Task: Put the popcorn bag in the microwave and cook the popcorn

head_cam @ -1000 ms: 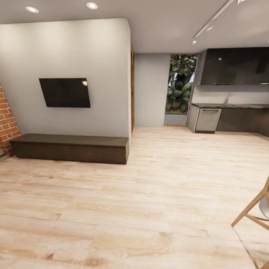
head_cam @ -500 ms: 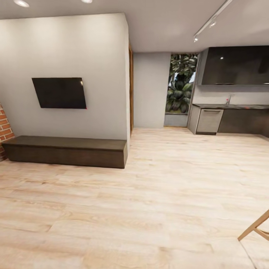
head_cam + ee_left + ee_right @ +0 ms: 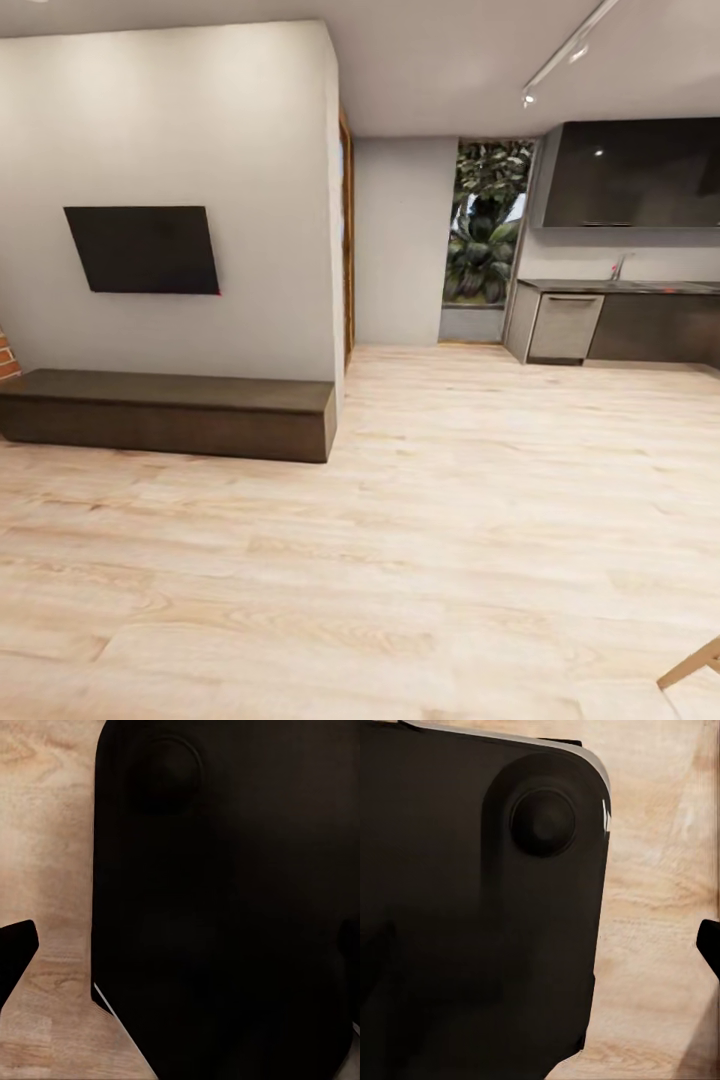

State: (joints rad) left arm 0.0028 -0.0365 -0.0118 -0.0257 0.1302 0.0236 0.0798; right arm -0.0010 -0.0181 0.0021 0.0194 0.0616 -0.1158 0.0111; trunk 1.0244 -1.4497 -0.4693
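Gripper state, left and right: cannot be told; dark robot body (image 3: 225, 907) is seen over floor (image 3: 450, 520) in both wrist views. Kitchen (image 3: 630, 250): far right of TV (image 3: 142, 248), beyond bench (image 3: 170, 412). Countertop (image 3: 620, 286): distant; popcorn bag and microwave not discernible. Step judged: approach. Next move: drive to be continued toward the kitchen countertop.

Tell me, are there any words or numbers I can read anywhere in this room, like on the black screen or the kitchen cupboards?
None: no readable word, number, label or sign shows in any view.
The flat black wall-mounted screen is blank.
The glossy dark upper kitchen cupboards and the grey cabinet front bear no lettering.
The long dark wooden bench and the pale wood plank floor are unmarked.
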